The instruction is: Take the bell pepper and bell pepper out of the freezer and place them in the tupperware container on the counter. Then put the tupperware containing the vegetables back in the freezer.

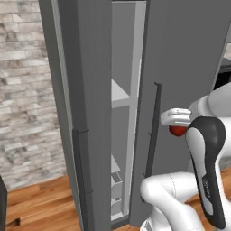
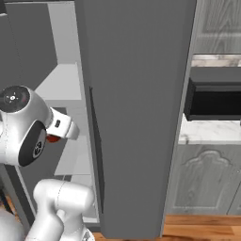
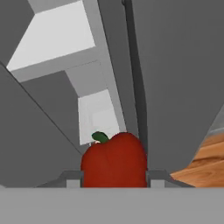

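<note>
A glossy red bell pepper (image 3: pixel 114 159) with a green stem sits between my gripper's (image 3: pixel 114 177) two fingers, which are shut on its sides. From the left base the pepper (image 1: pixel 177 131) hangs under the white hand (image 1: pixel 175 117), in front of the closed fridge door, beside its long dark handle (image 1: pixel 153 131). From the right base a sliver of the pepper (image 2: pixel 52 139) peeks out below the wrist. The freezer's pale inside (image 1: pixel 121 94) with shelves shows through the open gap. The tupperware container is out of view.
The closed fridge door (image 2: pixel 136 94) stands as a tall dark slab right of the arm. Beyond it are the marble counter (image 2: pixel 207 134), a black microwave (image 2: pixel 214 101) and grey cabinets (image 2: pixel 202 181). A brick wall (image 1: pixel 27 90) and wood floor (image 1: pixel 40 203) lie left.
</note>
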You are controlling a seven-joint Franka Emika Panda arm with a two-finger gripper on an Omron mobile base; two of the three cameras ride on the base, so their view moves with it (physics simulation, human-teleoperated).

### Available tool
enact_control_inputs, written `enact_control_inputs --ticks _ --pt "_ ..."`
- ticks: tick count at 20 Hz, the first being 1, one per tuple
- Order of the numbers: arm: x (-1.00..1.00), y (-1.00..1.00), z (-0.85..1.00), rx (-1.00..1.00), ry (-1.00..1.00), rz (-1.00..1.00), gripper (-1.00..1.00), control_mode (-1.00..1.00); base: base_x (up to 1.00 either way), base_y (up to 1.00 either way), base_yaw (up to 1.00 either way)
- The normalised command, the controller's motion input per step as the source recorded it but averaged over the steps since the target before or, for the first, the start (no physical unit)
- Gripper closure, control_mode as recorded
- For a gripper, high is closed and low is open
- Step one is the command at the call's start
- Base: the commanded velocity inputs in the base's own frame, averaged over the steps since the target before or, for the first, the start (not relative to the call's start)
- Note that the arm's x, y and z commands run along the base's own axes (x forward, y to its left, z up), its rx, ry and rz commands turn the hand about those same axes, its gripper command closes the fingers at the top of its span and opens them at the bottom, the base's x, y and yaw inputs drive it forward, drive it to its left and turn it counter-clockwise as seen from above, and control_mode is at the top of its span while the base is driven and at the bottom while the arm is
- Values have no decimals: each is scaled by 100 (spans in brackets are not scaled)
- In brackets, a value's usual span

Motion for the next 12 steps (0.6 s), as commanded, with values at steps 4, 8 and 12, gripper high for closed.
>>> enact_control_inputs --ticks 4,8,12 --pt "0 0 0 0 0 0 100 100 -41 -63 0" --pt "0 0 0 0 0 0 100 100 -2 -99 0" --pt "0 0 0 0 0 0 100 100 2 -100 0"
